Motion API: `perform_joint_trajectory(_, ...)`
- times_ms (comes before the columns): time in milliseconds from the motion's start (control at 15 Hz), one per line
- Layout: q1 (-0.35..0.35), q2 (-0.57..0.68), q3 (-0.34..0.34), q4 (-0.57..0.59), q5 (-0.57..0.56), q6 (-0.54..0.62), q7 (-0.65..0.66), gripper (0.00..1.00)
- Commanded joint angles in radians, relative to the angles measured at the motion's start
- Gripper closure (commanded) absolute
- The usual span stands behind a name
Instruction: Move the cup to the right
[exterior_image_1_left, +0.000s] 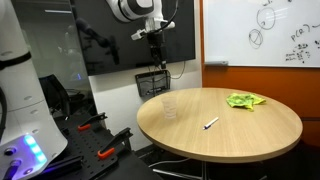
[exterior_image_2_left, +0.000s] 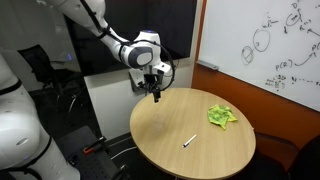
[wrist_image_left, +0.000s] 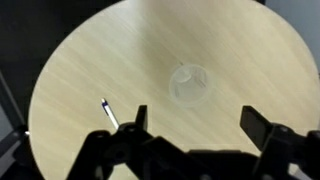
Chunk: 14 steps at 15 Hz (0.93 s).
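Note:
A clear plastic cup (exterior_image_1_left: 170, 106) stands upright on the round wooden table (exterior_image_1_left: 250, 135), near its edge. In the wrist view the cup (wrist_image_left: 190, 83) lies just ahead of my fingers, seen from above. My gripper (exterior_image_1_left: 155, 38) hangs high over the table, open and empty; in the wrist view the open gripper (wrist_image_left: 197, 120) shows bare wood between its fingers. In an exterior view the gripper (exterior_image_2_left: 156, 95) is over the table's far edge, and I cannot make out the cup there.
A white marker pen (exterior_image_1_left: 211, 123) lies near the table's middle and also shows in the wrist view (wrist_image_left: 110, 113). A crumpled green cloth (exterior_image_1_left: 244, 100) lies toward the whiteboard side. A whiteboard (exterior_image_1_left: 265, 30) hangs on the wall behind.

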Motion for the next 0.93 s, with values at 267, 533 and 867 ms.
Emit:
perform_joint_trajectory(267, 0.027, 0.282, -0.033, 0.160, 0.038, 0.011, 0.047, 0.00)
perform_joint_trajectory(533, 0.030, 0.381, -0.044, 0.203, 0.048, 0.054, 0.031, 0.00)
perform_joint_trajectory(867, 0.027, 0.510, -0.045, 0.263, 0.078, 0.108, 0.017, 0.00)
